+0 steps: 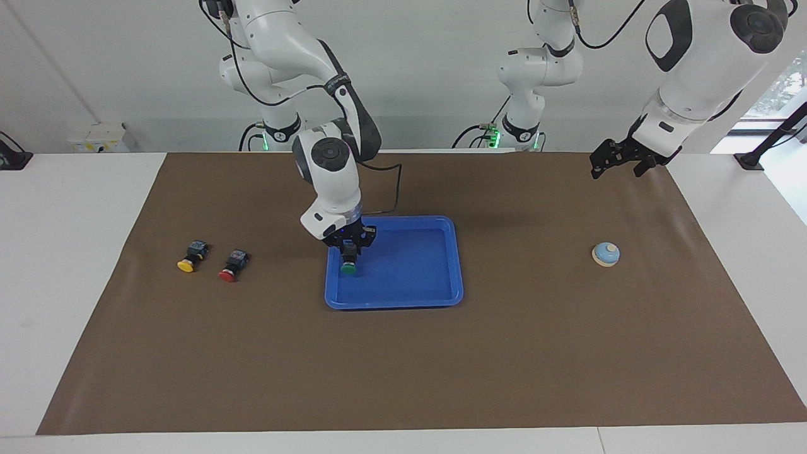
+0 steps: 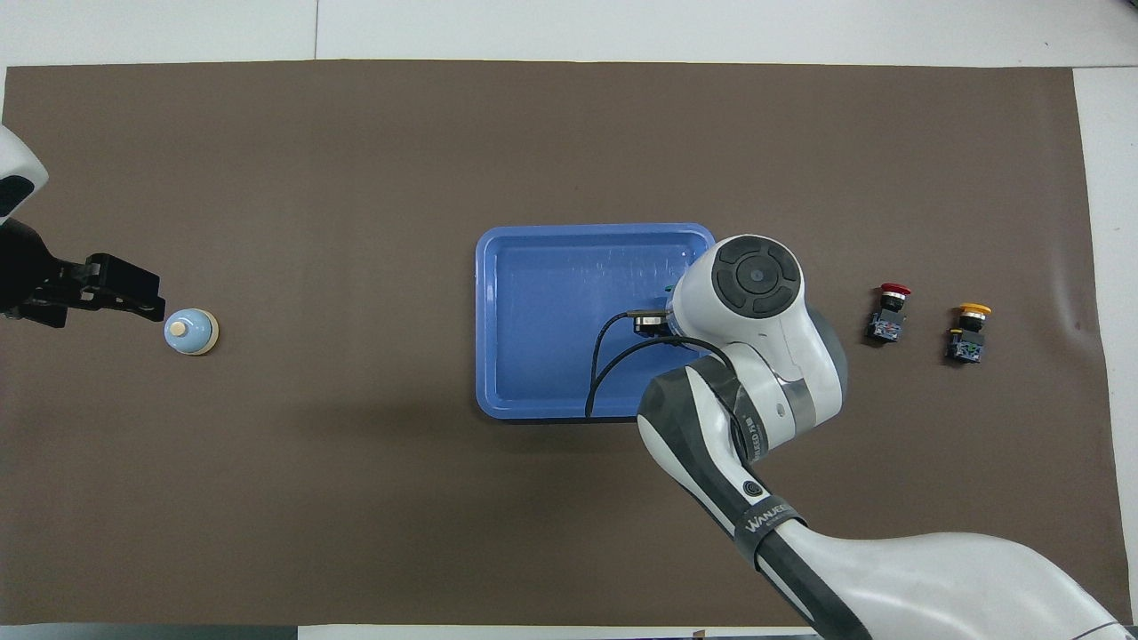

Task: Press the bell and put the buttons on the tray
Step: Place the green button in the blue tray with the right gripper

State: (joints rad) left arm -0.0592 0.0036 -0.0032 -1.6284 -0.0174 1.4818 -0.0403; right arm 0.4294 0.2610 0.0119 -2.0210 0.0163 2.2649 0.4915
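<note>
Facing view: left of centre, the right tool (image 1: 348, 252) grips the green button (image 1: 347, 267) over the tray (image 1: 435, 296) by its rim; released high, it might tip or bounce out. Upper right, the left tool (image 1: 615, 162) waits, open.

Overhead view: the bell (image 2: 190, 332) sits mid-left; the red button (image 2: 889, 313) and yellow button (image 2: 967, 332) remain on the worktop (image 2: 356, 498), mid-right.

A brown mat (image 1: 504, 353) covers most of the white counter (image 1: 69, 252). A power strip (image 1: 101, 139) sits at the counter's ten o'clock corner in the facing view.
</note>
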